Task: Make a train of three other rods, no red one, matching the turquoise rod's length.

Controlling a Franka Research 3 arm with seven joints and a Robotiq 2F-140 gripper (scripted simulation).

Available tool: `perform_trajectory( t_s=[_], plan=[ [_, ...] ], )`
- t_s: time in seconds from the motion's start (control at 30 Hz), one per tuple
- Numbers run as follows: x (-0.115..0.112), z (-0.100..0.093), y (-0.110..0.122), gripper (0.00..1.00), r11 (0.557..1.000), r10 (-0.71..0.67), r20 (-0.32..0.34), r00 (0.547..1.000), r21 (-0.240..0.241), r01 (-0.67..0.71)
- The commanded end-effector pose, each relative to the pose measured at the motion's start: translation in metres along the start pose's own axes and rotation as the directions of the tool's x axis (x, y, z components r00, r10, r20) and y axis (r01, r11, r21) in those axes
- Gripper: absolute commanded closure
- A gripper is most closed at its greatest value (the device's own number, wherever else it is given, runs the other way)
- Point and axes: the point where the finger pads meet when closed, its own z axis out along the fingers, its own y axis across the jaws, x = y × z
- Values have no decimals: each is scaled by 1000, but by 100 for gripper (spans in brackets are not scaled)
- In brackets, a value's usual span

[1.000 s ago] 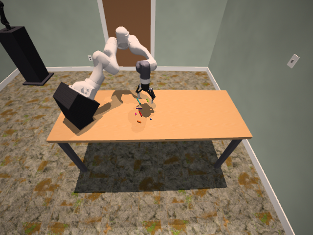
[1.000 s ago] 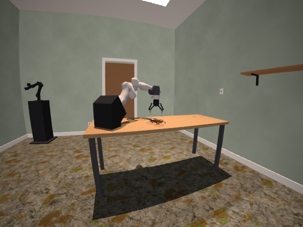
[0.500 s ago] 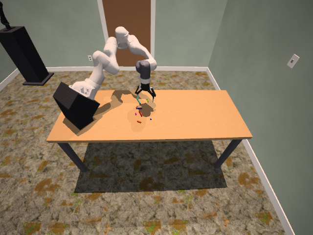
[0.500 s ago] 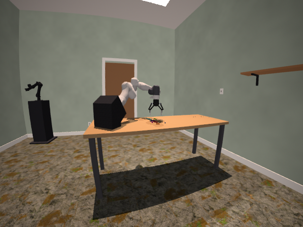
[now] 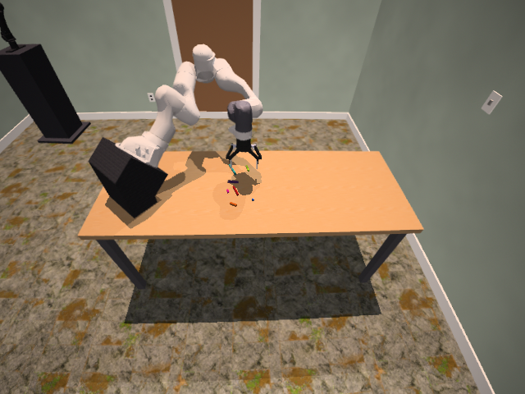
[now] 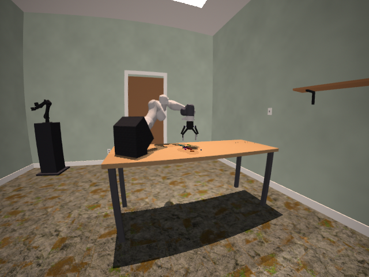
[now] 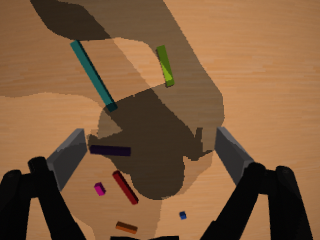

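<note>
In the wrist view the turquoise rod lies slanted at the upper left and the lime rod at the upper middle. Nearer me lie the purple rod, the red rod, the short magenta rod, the orange rod and the tiny blue rod. All lie flat and apart from one another. My gripper hangs open and empty well above the table, over the cluster. In the top view the gripper is above the turquoise rod and lime rod.
A black box stands tilted at the table's left end by the arm's base. The arm's shadow covers part of the rod cluster. A black pedestal stands on the floor at the far left.
</note>
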Motion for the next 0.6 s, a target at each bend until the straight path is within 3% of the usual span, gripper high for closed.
perform_trajectory(
  t_s=[0.0,0.37,0.57],
  plan=[
    [-1,-1,-1,0,986,-167,-1,986,-6,167],
    [2,-1,-1,0,952,-306,0,952,-6,306],
    [4,-1,-1,0,908,-419,1,908,-6,419]
  ],
)
